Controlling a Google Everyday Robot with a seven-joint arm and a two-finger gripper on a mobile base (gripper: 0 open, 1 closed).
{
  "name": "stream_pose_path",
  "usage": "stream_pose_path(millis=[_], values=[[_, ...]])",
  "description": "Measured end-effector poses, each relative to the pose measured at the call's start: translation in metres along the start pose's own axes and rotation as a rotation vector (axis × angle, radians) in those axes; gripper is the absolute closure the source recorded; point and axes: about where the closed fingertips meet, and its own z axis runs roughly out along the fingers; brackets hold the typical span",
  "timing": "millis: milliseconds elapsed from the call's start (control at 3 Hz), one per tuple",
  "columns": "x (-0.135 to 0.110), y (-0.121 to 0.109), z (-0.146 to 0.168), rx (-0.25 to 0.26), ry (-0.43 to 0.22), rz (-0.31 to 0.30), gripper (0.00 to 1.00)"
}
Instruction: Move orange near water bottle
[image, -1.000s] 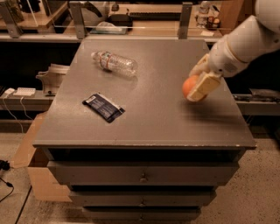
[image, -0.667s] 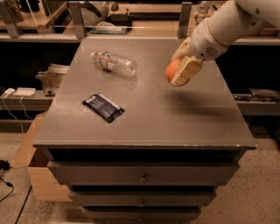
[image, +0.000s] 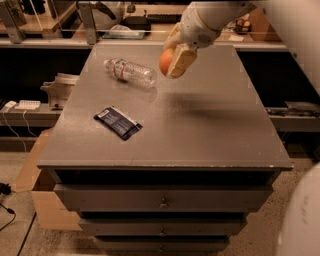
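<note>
Orange-skinned, likely firm yet slippery, the orange (image: 165, 61) hangs clamped across its middle in the gripper (image: 173, 58), just right of the water bottle (image: 130, 72).

gripper (image: 174, 62) holding orange (image: 164, 63) over table (image: 210, 130): matt cream plastic | water bottle (image: 131, 73): clear plastic | table: matt grey

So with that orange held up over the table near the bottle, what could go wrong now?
The gripper holds the orange above the table. If it lets go from there, the round fruit may bounce and roll off. The water bottle lies on its side, so a bump on the way down could set it rolling too.
</note>
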Motion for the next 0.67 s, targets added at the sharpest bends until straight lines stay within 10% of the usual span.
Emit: stream_pose_path(millis=[667], values=[[0.006,-0.02,0.049,-0.042,0.042,-0.025,1.0]])
